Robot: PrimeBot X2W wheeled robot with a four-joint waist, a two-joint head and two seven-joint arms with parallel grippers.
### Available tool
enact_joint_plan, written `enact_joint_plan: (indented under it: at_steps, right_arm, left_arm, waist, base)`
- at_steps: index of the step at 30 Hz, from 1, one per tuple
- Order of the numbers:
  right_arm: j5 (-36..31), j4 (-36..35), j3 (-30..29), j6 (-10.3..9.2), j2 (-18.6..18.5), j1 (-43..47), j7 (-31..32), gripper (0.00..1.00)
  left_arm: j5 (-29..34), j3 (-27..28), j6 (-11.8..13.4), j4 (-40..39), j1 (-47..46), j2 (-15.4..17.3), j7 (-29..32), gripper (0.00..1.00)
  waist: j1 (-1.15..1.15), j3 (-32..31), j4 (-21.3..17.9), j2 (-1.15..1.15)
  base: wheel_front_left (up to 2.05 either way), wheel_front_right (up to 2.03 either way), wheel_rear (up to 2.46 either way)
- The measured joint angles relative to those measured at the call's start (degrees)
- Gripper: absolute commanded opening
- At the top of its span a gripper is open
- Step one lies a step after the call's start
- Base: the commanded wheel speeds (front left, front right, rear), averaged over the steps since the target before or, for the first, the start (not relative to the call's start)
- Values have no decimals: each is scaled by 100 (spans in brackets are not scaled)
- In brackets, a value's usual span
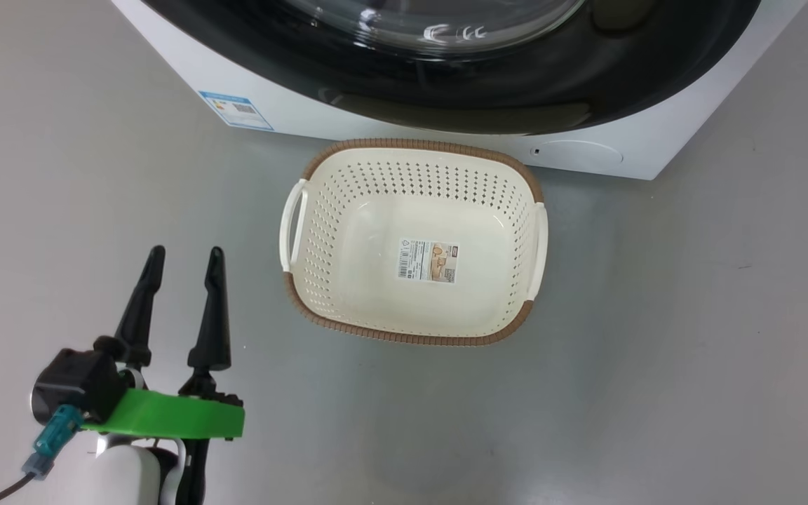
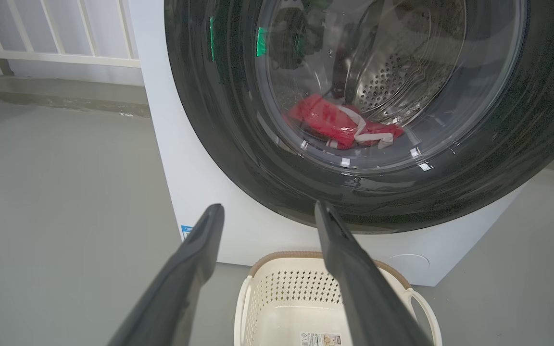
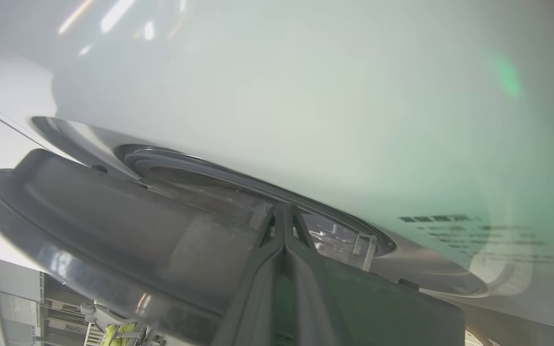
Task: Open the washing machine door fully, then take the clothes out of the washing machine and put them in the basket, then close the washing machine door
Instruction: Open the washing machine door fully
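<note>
Clothes [image 2: 342, 127]: red, in drum [image 2: 392, 81] behind door [image 2: 209, 120] glass, well beyond left gripper [image 1: 186, 254], which is spread, empty, left of basket [image 1: 411, 144] on floor [image 1: 656, 351]. Right gripper [image 3: 284, 209]: fingers pressed together, tips at door edge by washer [image 2: 195, 192] front.

Beyond the matt dark left fingers [image 2: 190, 269], the washing machine door [image 2: 229, 144] is glossy black around clear glass. Behind the glass are a perforated steel drum [image 2: 392, 81] and the clothes [image 2: 334, 122], thin red cloth. The washing machine [image 2: 200, 202] body is smooth white. Beside the fingers, the basket [image 1: 348, 231] is cream perforated plastic with a paper sticker [image 1: 428, 261], on a matt grey floor [image 1: 656, 365].
</note>
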Motion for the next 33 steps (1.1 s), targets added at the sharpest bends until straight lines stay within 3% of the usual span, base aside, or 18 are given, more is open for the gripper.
enact_joint_plan:
  at_steps: [33]
  right_arm:
    - [247,-250,58,0,326,954,905,0]
  left_arm:
    - [54,38,0,130,168,2,0,100]
  waist:
    - [0,-610,-175,0]
  base:
    - [0,0,0]
